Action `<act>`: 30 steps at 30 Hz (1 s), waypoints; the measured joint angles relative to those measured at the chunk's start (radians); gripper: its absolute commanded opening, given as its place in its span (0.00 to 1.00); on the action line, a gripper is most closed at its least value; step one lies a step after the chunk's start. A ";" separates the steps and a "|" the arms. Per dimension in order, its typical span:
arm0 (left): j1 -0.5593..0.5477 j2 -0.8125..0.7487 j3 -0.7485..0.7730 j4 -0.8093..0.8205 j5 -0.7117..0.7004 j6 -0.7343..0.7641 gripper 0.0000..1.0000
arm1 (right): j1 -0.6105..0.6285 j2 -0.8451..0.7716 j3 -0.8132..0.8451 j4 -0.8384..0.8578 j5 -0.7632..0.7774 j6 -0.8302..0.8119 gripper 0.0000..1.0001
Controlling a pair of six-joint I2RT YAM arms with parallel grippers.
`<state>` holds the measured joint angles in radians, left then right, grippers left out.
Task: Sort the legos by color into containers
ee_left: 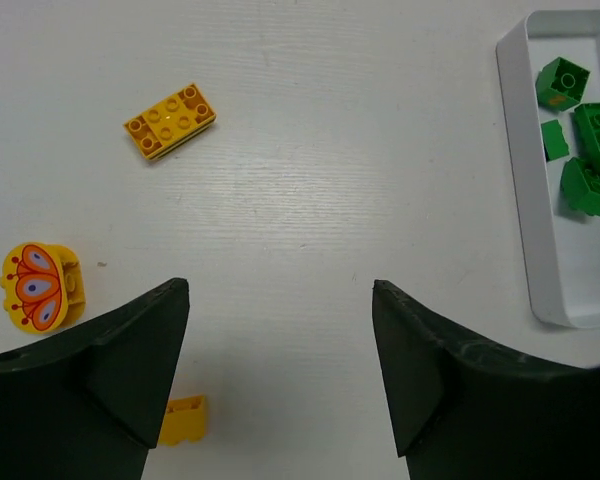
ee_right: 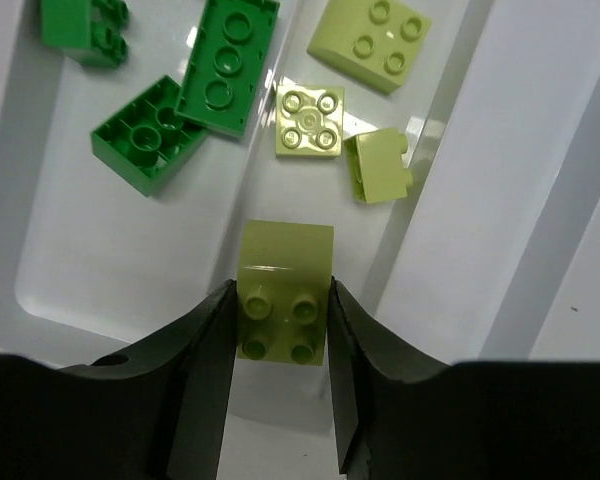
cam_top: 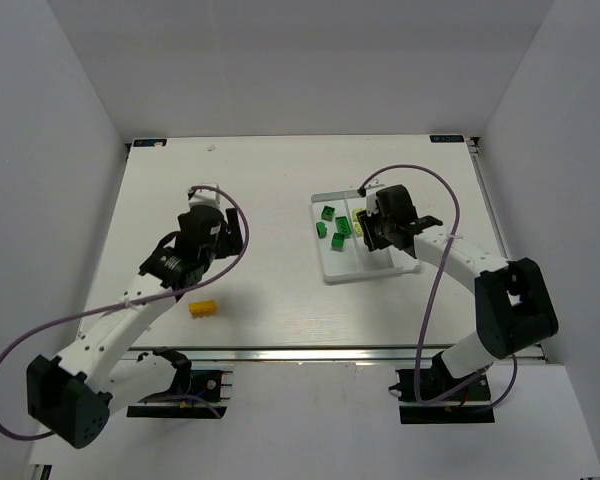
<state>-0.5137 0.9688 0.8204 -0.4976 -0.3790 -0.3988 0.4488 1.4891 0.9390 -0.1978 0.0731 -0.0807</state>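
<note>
- Our right gripper (ee_right: 280, 305) has its fingers closed on a pale yellow-green brick (ee_right: 285, 255), studs toward the wrist camera, over the near end of the tray (ee_right: 100, 240)'s middle compartment (ee_right: 320, 195). The brick does not touch the floor yet.
- Three more pale yellow-green bricks (ee_right: 310, 120) lie further along that same compartment.
- The dark green bricks (ee_right: 225, 65) lie in the tray's compartment on the left arm's side, about four of them.
- The tray's third compartment (ee_right: 510, 170) shows no brick in the part we can see.
- Our left gripper (ee_left: 278, 300) hangs open and empty over the table (ee_left: 310, 180), well apart from the tray.
- Outside the tray on that side lie an orange-yellow brick (ee_left: 170, 120), a butterfly piece (ee_left: 38, 287) and a small orange-yellow piece (ee_left: 185, 418).
- We judge green sorted and yellow-green nearly so, with one release to go. The orange-yellow pieces are not yet moved, and the third compartment is presumably for them.
</note>
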 measured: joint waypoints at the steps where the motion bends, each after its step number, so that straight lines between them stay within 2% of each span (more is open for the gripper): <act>1: 0.011 0.046 0.031 -0.001 0.011 0.001 0.85 | -0.007 0.022 0.004 -0.003 -0.007 -0.005 0.00; 3: 0.035 0.127 0.082 0.006 0.033 0.002 0.86 | -0.024 0.069 0.019 -0.011 -0.023 -0.012 0.01; 4: 0.050 0.166 0.102 0.011 0.048 0.002 0.87 | -0.030 0.089 0.026 -0.012 -0.031 -0.016 0.07; 5: 0.065 0.196 0.115 0.013 0.062 0.002 0.87 | -0.037 0.105 0.032 -0.017 -0.047 -0.023 0.28; 6: 0.083 0.228 0.126 0.014 0.080 0.002 0.88 | -0.043 0.116 0.035 -0.020 -0.060 -0.029 0.37; 7: 0.099 0.252 0.131 0.014 0.092 0.002 0.88 | -0.049 0.121 0.036 -0.025 -0.071 -0.035 0.51; 9: 0.138 0.301 0.143 0.008 0.125 0.004 0.88 | -0.061 0.122 0.038 -0.040 -0.094 -0.045 0.60; 10: 0.155 0.326 0.152 0.008 0.140 0.006 0.89 | -0.064 0.121 0.039 -0.044 -0.106 -0.052 0.67; 11: 0.174 0.354 0.163 0.006 0.153 0.009 0.89 | -0.073 0.118 0.040 -0.044 -0.120 -0.060 0.69; 13: 0.207 0.404 0.185 0.005 0.172 0.019 0.89 | -0.085 0.098 0.040 -0.056 -0.147 -0.079 0.82; 15: 0.239 0.449 0.204 0.005 0.193 0.039 0.89 | -0.095 0.054 0.040 -0.073 -0.182 -0.104 0.86; 20: 0.294 0.534 0.253 0.013 0.233 0.152 0.79 | -0.119 -0.155 0.040 -0.101 -0.340 -0.194 0.88; 26: 0.317 0.687 0.361 0.050 0.240 0.322 0.79 | -0.123 -0.368 0.021 -0.108 -0.625 -0.265 0.85; 30: 0.327 0.756 0.380 0.036 0.251 0.444 0.79 | -0.126 -0.449 -0.027 -0.122 -0.725 -0.297 0.86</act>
<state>-0.1864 1.7248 1.2007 -0.4614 -0.1276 0.0456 0.3233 1.0397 0.9115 -0.3195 -0.6521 -0.3779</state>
